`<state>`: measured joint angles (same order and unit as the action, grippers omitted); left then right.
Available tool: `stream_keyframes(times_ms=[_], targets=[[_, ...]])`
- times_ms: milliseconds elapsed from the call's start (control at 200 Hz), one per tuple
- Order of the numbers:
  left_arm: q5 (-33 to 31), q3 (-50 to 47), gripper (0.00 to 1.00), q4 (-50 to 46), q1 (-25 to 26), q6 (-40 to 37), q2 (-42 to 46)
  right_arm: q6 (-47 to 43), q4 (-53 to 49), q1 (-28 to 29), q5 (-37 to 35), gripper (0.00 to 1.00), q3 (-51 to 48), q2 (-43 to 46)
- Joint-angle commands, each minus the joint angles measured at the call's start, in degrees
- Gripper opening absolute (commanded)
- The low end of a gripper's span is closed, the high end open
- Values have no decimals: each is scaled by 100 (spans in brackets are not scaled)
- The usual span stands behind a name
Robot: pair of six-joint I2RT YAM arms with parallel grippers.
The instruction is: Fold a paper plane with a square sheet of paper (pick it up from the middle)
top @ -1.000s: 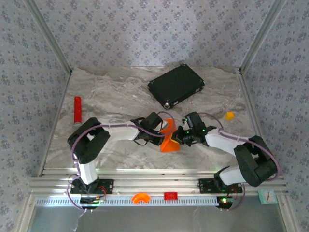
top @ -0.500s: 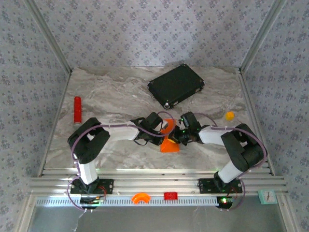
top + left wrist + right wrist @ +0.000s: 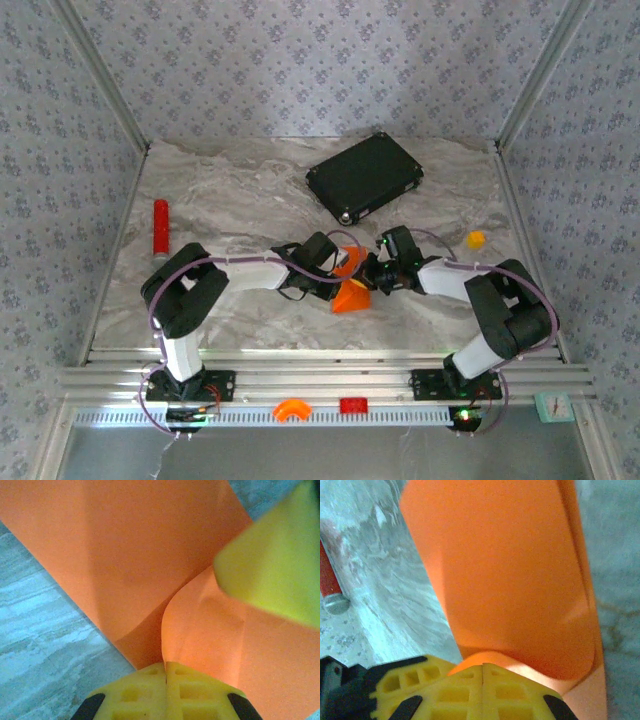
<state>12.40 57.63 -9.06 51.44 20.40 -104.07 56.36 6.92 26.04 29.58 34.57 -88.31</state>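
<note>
Centrally, toward the front of the marble table (image 3: 230, 200), holding a bent orange sheet (image 3: 352, 297) from 1 side. Pinched on a curled fold by the left gripper (image 3: 166, 667), yellow fingers (image 3: 135, 692) pressed tight together with paper between. Beneath the fingertips of the right gripper (image 3: 482, 669), also closed, but with no paper between them. Raised as a wedge between both grippers, touching each. Farther back, well apart, lying flat: a black case (image 3: 364, 178). Off at the left edge: a red cylinder (image 3: 160, 226). Off to the right: a small yellow lump (image 3: 476, 239).
</note>
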Motion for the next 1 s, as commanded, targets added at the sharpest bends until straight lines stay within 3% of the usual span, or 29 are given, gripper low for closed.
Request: stream_keyframes(times_ms=[0,190,490,855,994], targets=[[-29,78,0,-210,15,-116,-104,-182,-225,-131,0,5,-3,-223],[-55,56,0,-225,15,-115,-56,-90,-169,-204,-138,3,-250,-547],[-62,58,0,-248,15,-113,-52,-177,-265,-364,16,5,30,105],[-75,28,0,-236,16,-106,-8,-113,185,-617,8,4,-574,-383],[-65,19,0,-228,15,-114,-14,-88,137,-685,82,5,-512,-166]])
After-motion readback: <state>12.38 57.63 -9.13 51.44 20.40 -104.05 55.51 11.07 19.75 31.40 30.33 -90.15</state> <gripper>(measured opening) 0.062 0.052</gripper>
